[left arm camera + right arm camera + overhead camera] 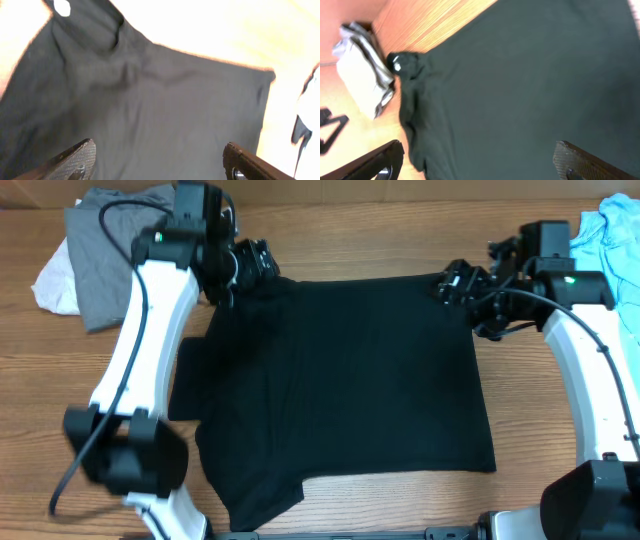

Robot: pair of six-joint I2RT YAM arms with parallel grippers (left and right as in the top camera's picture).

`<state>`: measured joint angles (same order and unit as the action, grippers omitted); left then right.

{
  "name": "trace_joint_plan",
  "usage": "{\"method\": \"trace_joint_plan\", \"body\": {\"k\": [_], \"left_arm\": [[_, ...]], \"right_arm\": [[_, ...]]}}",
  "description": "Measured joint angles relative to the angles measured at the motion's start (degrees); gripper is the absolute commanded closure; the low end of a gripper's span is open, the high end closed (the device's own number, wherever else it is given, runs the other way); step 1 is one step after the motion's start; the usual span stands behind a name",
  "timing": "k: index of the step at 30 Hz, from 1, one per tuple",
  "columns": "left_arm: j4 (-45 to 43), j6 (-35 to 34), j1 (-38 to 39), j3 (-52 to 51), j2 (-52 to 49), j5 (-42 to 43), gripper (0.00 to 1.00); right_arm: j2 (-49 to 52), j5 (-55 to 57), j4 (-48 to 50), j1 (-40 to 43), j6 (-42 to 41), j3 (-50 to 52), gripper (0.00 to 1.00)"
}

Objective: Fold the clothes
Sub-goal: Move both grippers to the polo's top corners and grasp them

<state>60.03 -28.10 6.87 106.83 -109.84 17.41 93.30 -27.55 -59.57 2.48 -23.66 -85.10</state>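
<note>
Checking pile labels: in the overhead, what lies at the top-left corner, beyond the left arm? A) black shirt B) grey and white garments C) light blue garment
B: a grey garment and a white garment lie bunched together there; the light blue garment is top right, the black shirt centre.

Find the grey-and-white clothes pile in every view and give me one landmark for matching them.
Overhead: the grey-and-white clothes pile lies in the top left corner.
Left wrist: not in it.
Right wrist: the pile is at the left edge.
Shared landmark: the black shirt, spread out in all three views.
</note>
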Motion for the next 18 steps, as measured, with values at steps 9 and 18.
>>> {"method": "trace_joint_plan", "body": {"k": [9, 18], "left_arm": [[1.9, -4.7, -7.1, 18.7, -19.0, 1.5, 0.21], [1.2, -8.4, -7.6, 20.1, -27.1, 1.5, 0.24]], "right_arm": [[0.0, 5.1, -2.7, 2.7, 0.8, 0.0, 0.00], [0.0, 6.0, -3.3, 2.7, 1.8, 0.0, 0.00]]}}
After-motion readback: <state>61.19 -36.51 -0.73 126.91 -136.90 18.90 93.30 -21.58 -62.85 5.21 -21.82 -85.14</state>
